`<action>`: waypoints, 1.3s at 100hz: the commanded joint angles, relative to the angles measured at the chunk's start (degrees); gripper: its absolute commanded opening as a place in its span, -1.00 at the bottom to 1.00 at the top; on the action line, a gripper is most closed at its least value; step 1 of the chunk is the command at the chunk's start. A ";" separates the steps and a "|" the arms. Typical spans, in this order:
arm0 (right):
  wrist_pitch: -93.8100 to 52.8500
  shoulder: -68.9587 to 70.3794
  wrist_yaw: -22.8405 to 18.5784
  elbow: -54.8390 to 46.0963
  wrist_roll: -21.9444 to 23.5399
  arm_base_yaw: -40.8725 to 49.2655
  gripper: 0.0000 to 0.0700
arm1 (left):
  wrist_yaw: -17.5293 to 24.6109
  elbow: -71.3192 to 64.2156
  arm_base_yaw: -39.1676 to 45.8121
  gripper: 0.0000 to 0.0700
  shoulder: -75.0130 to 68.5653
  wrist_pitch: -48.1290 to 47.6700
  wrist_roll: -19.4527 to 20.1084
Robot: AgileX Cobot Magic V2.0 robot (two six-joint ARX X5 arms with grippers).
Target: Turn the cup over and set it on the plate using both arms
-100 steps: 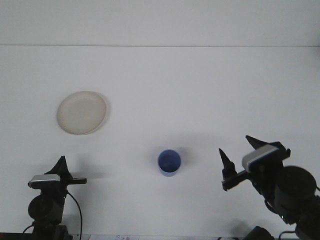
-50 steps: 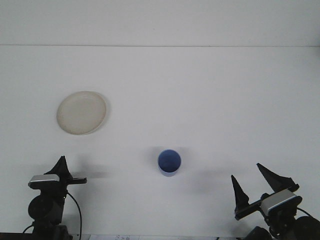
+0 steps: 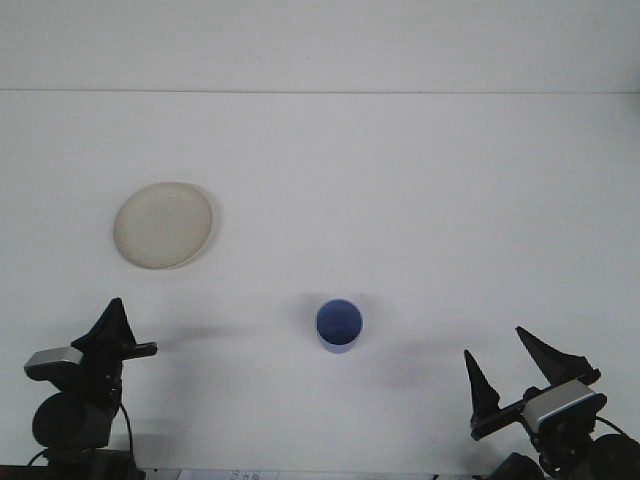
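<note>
A blue cup (image 3: 339, 326) stands upright on the white table, mouth up, a little below the middle. A cream plate (image 3: 163, 225) lies bare at the left, well away from the cup. My right gripper (image 3: 514, 372) sits low at the bottom right, open, its two dark fingers spread with nothing between them, well to the right of the cup. My left gripper (image 3: 118, 328) rests at the bottom left below the plate; from this angle its fingers overlap into one dark wedge.
The white table (image 3: 400, 180) runs back to a pale wall. Both arm bases sit at the near edge, left and right.
The right gripper dropped back from beside the cup to the bottom right corner, still open. The left gripper shifted a little to the left and higher. Cup and plate stayed put.
</note>
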 commanded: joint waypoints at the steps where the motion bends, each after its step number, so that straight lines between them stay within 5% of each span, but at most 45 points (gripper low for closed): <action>1: 0.74 0.00 0.09 0.24 -0.46 0.46 0.65 | 1.01 6.88 0.00 -0.95 4.26 -1.84 0.92; 7: 0.72 0.00 0.09 0.24 -0.46 0.46 0.65 | 4.94 13.22 0.00 -0.73 9.49 -4.63 5.22; 13: 0.72 0.00 0.09 0.24 -0.46 0.46 0.65 | 9.11 19.12 0.00 -0.21 14.99 -7.37 8.09; 26: 0.70 0.00 0.09 0.24 -0.46 0.44 0.65 | 20.41 31.63 -0.20 0.60 27.98 -14.34 8.94; 37: 0.70 0.00 0.24 0.24 -0.44 0.46 0.65 | 30.14 40.50 -2.12 0.75 38.42 -20.15 9.70; 45: 0.72 0.00 0.26 0.24 -0.44 0.46 0.65 | 33.03 46.23 -5.44 0.75 45.44 -24.46 11.52; 70: 0.31 0.00 0.24 0.24 -0.44 0.46 0.65 | 32.20 61.83 -21.24 0.75 65.29 -38.69 20.76; 101: 0.02 0.00 0.22 0.24 -0.44 0.46 0.65 | 19.15 73.00 -35.91 0.75 84.56 -49.22 29.09; 116: -0.85 0.00 0.22 0.24 -0.42 0.46 0.65 | 14.01 73.24 -38.93 0.75 89.20 -48.87 30.62; 130: -2.01 0.00 0.20 0.24 -0.24 0.46 0.64 | 13.70 73.24 -39.60 0.75 91.97 -46.62 30.32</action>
